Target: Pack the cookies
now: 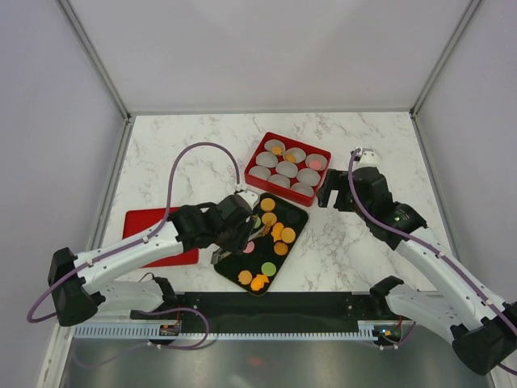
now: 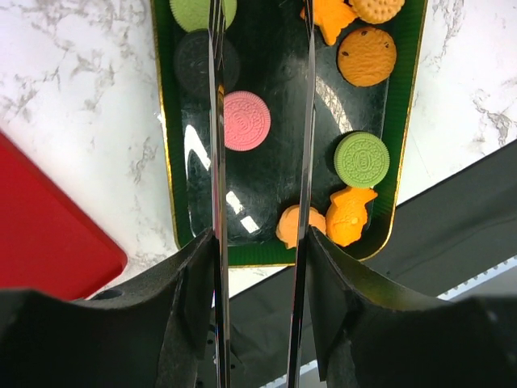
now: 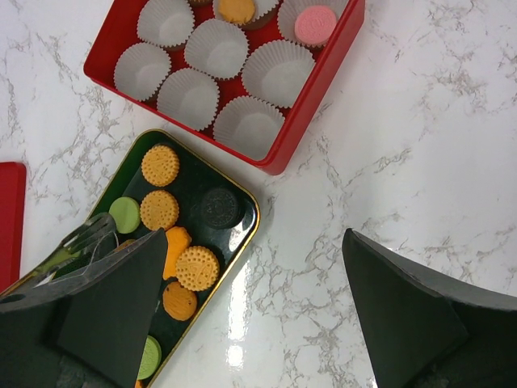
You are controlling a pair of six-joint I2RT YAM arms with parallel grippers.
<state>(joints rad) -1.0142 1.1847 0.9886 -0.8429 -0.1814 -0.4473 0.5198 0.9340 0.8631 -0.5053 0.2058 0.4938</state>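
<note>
Top external view: looked down on a marble table (image 1: 202,145), both arms reaching in from the near edge. Found a red box (image 1: 275,191) far and right of centre, lined with paper cups (image 1: 287,169), most of them bare, at least two holding something: an orange cookie (image 3: 236,10) and a boxed pink cookie (image 3: 315,24). Found a flat red lid (image 1: 149,222) at the near left, apart from the rest. Found the dark tray (image 1: 295,214) between lid and box, just near of the box, with the remaining cookies (image 1: 275,230) scattered on it in orange, green, pink and dark. Saw the left gripper (image 2: 260,238) over the tray's left side, clamped on thin tongs (image 2: 216,121), blades apart, tips out of sight from the left wrist. Noted a loose pink cookie (image 2: 246,120) lying just inside the left blade and a dark cookie (image 2: 198,63) partly under that blade. Saw the right gripper (image 1: 331,196) just right of the box, fingers wide apart, holding nothing. Judged the step in hand as picking a cookie off the tray, early in the packing. Judged the next move as calling for blades centred about one cookie, lowered to the tray, squeezed gently, then lifted and carried far and right to a bare cup.
</note>
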